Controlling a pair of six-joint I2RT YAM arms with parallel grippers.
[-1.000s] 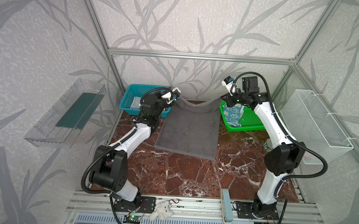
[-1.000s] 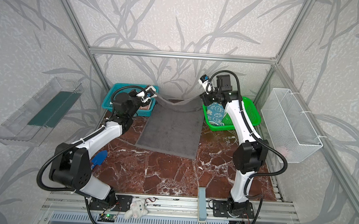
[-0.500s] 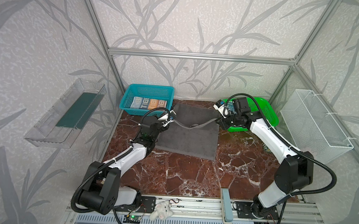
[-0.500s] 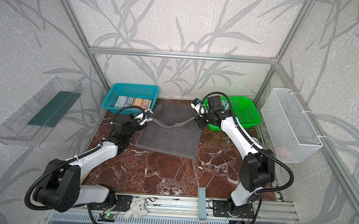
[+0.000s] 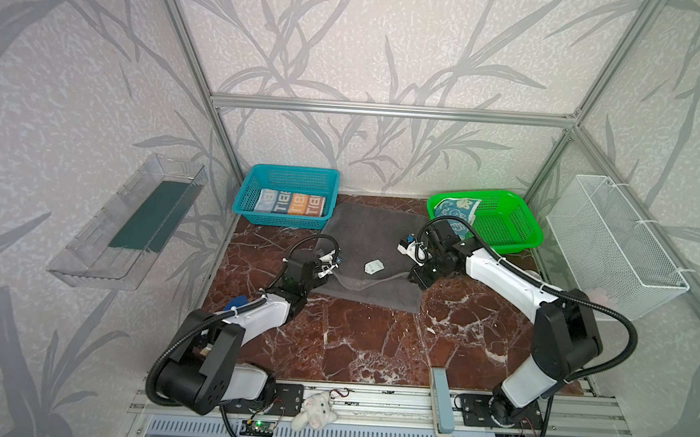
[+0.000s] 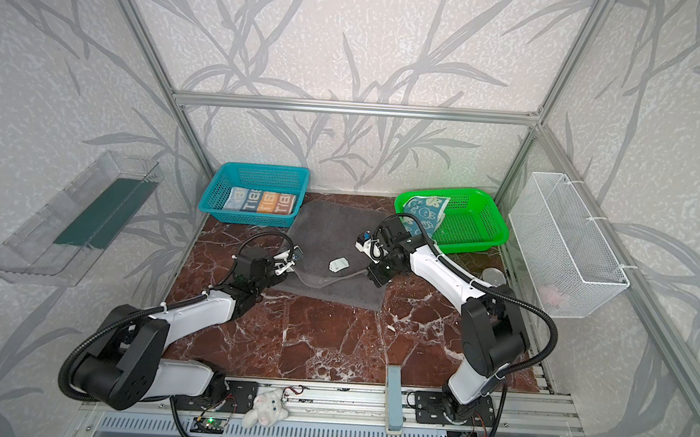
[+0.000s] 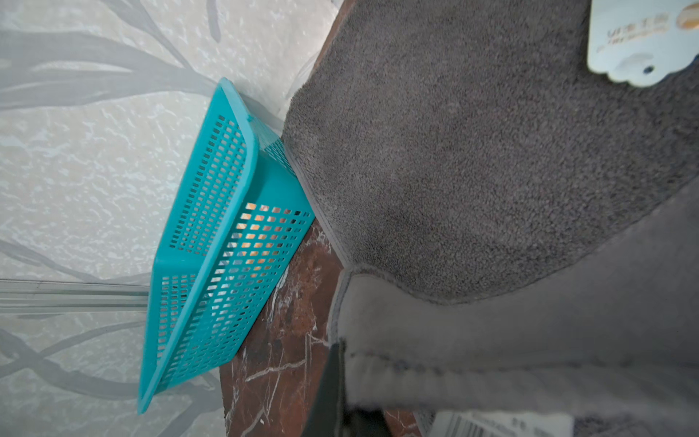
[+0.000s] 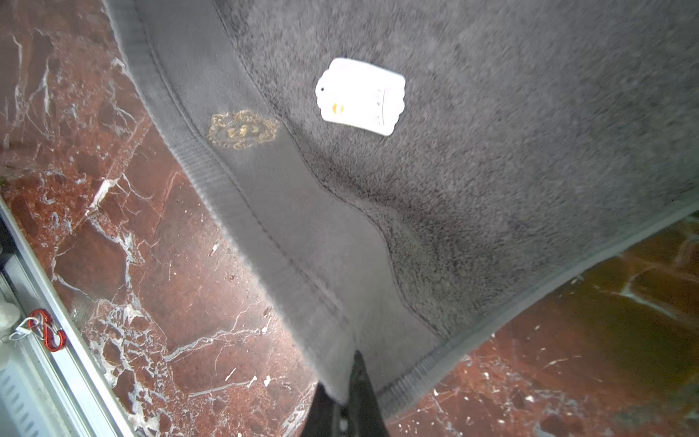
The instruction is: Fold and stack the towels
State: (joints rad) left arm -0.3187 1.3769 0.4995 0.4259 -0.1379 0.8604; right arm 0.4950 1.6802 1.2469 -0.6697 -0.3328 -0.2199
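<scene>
The dark grey towel (image 5: 364, 237) (image 6: 331, 231) lies on the marble table, its far edge pulled over toward the front. My left gripper (image 5: 328, 268) (image 7: 336, 397) is shut on that edge's left corner. My right gripper (image 5: 417, 280) (image 8: 351, 389) is shut on its right corner. Both hold low over the towel's front part, with the edge sagging between them. The gold crest (image 8: 242, 129) and a white tag (image 5: 373, 266) face up. The orange, blue and white towel (image 5: 291, 203) lies folded in the teal basket. The teal bunny towel (image 5: 455, 209) lies in the green basket.
The teal basket (image 5: 246, 188) stands at the back left and the green basket (image 5: 514, 233) at the back right, both touching the grey towel's far part. A white wire basket (image 5: 613, 244) hangs on the right wall. A white plush toy (image 5: 316, 409) lies on the front rail.
Both grippers have come down from high at the back toward the front, carrying the grey towel's far edge over the rest of it. The white tag now shows.
</scene>
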